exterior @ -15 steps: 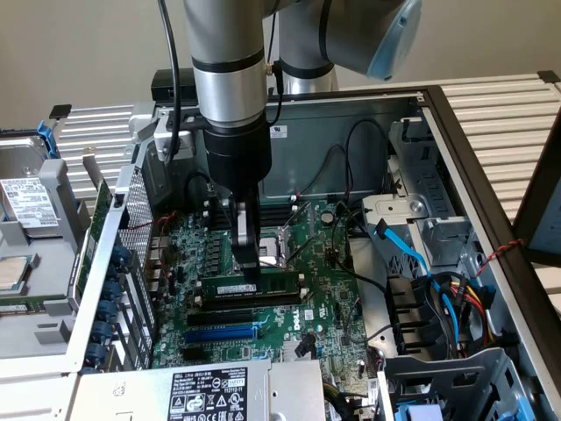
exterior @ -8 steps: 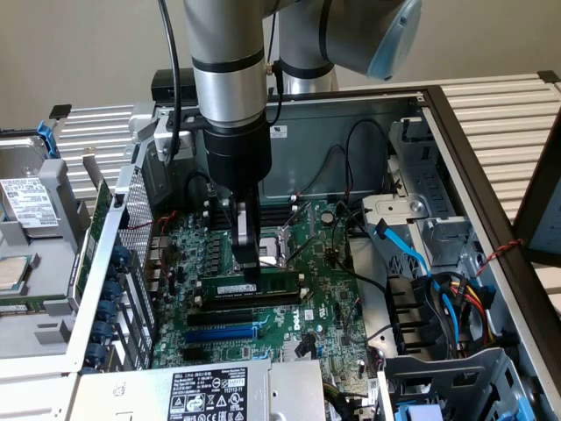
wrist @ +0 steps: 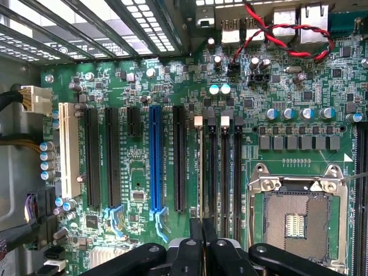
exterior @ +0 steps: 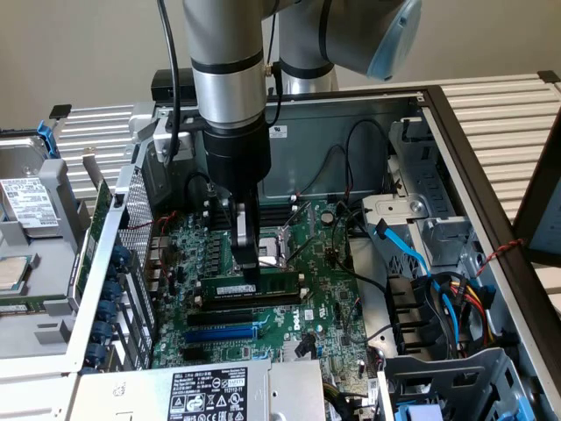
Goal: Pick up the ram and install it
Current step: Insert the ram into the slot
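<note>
The ram (exterior: 273, 282) is a green stick with a white label, standing on edge along the black memory slots (exterior: 263, 300) in the middle of the motherboard (exterior: 329, 303). My gripper (exterior: 249, 268) reaches straight down onto the stick, a little toward the exterior view's left of its middle, with its fingers closed on it. In the wrist view the black fingers (wrist: 194, 247) are pressed together, and the ram (wrist: 200, 172) shows as a thin edge running away from them, in line with the first of the memory slots (wrist: 225, 172). Whether the stick is fully seated cannot be told.
The open computer case surrounds the board. A CPU socket (exterior: 279, 246) (wrist: 296, 215) lies just beyond the slots. A blue slot (exterior: 223, 333) (wrist: 155, 161) and black expansion slots sit beside them. Blue and black cables (exterior: 412, 263) and a drive cage crowd the exterior view's right.
</note>
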